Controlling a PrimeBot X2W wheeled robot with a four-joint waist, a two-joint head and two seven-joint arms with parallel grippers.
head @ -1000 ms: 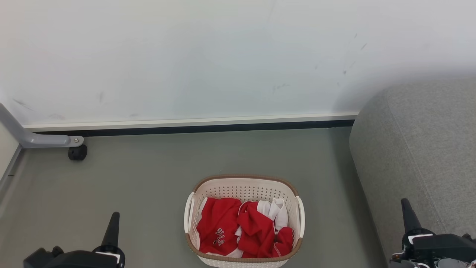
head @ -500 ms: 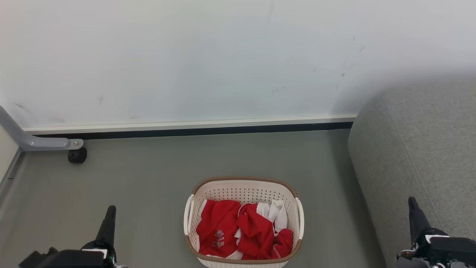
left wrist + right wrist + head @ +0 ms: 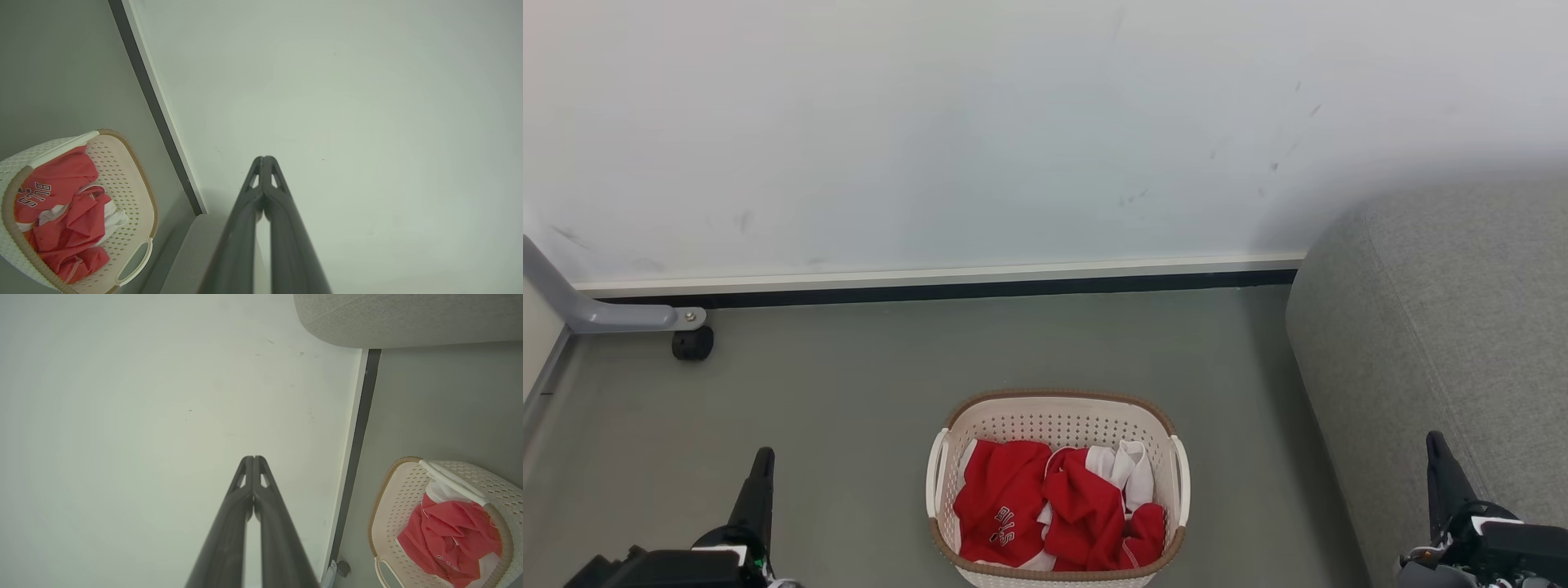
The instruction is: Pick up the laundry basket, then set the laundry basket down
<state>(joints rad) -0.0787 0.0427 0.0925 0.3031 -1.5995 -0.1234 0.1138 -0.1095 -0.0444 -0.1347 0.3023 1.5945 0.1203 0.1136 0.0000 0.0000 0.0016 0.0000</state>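
Left gripper [image 3: 263, 160] and right gripper [image 3: 253, 459], jaws pressed together, sit well apart from the laundry basket [image 3: 1058, 420]; unequal lifting may tilt it.

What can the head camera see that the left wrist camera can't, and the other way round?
Head camera: a black wheel on a grey leg by the wall, and the right gripper. Left wrist camera: the left gripper up close, jaws shut together. Both: the laundry basket with red clothes, the floor and the wall.
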